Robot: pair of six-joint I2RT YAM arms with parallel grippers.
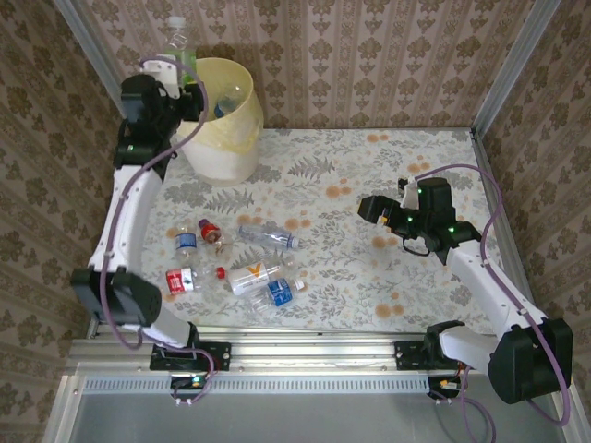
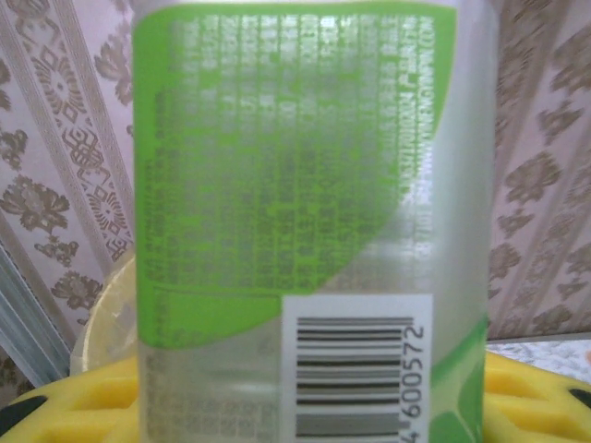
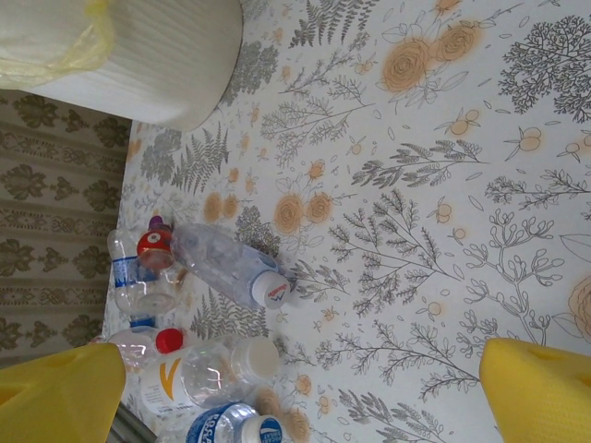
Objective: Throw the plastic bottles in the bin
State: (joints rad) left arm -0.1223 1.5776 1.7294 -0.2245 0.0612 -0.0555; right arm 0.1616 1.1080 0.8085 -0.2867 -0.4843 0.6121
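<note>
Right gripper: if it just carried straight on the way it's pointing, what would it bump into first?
Most likely the flowered tablecloth: the right gripper hangs open, aimed at a bare patch. The loose bottles lie off to one side of that line, though depth is hard to judge.

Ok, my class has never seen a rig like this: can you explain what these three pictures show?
Two robot arms are bolted at the near edge of a flowered table. One picture looks down from above; the other two come from a camera on each wrist. The left hand holds a green-labelled bottle up next to the pale-yellow bin. The right hand is open and empty above the table. Several plastic bottles lie clustered on the table's left side.
</note>
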